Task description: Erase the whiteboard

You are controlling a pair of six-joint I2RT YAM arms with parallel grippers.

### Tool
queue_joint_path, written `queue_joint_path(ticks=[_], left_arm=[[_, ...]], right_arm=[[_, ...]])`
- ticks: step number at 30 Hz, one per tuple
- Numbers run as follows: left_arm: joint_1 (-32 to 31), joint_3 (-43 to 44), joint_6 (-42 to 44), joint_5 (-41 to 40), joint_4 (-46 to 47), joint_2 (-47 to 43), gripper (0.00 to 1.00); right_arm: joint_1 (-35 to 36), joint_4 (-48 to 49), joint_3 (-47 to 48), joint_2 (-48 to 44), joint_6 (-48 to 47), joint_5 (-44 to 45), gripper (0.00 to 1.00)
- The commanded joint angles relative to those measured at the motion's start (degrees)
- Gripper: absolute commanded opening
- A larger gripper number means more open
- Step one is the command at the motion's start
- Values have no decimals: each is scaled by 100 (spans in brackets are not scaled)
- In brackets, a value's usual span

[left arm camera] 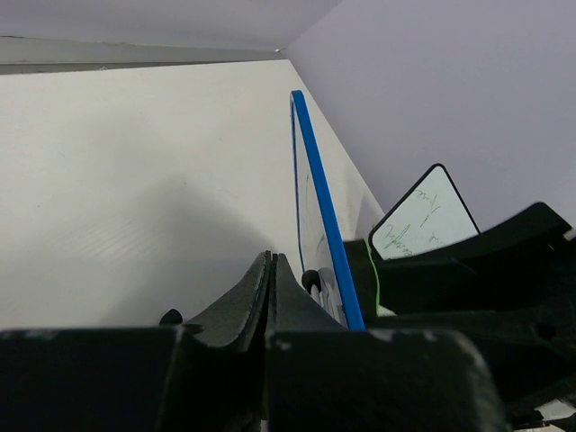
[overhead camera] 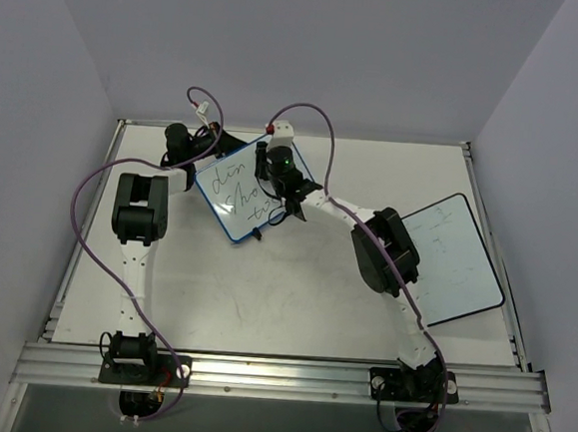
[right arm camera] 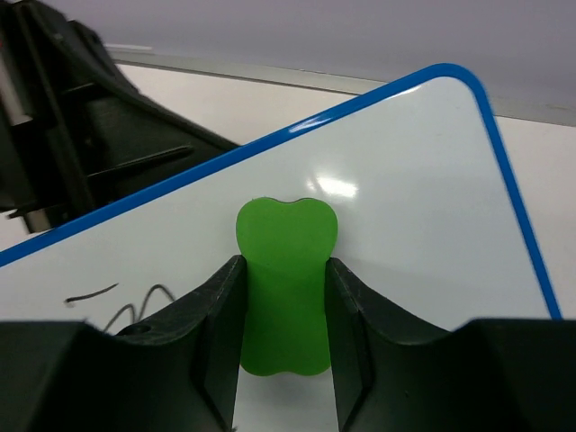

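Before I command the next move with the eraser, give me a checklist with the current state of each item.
1. Eraser clamped in the right gripper: ok.
2. Left gripper holding the whiteboard by its blue frame: not ok, the frame sits beside its closed fingers.
3. Eraser over the board's face, inside the frame: ok.
4. Eraser pressed against the face: cannot tell.
5. Board wiped clean: not ok, the handwriting is there, beside the eraser.
6. Black-framed board out of the way: ok, it lies apart on the right.
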Motion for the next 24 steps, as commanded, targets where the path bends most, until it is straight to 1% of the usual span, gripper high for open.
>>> queue_joint_path(ticks=[1,8,12,20,24], left_arm=[[-207,-19,298,198,-25,-321,2],[-242,-10,333,198,-60,-347,2],[-242,-19,359,198,-95,-365,2],[-251,-28,412,189,-174,-409,2],[-251,-45,447,189,-192,-426,2]], right_arm=[[404,-147,-193,-66,-58,-352,4],[878,-121,-141,-75,-172,-388,4],[1020,-138,-97,-49,-260,-405,5],[959,-226,-185,-57,-401,-229,5],[766,-174,-378,-119,-340,-159,4]])
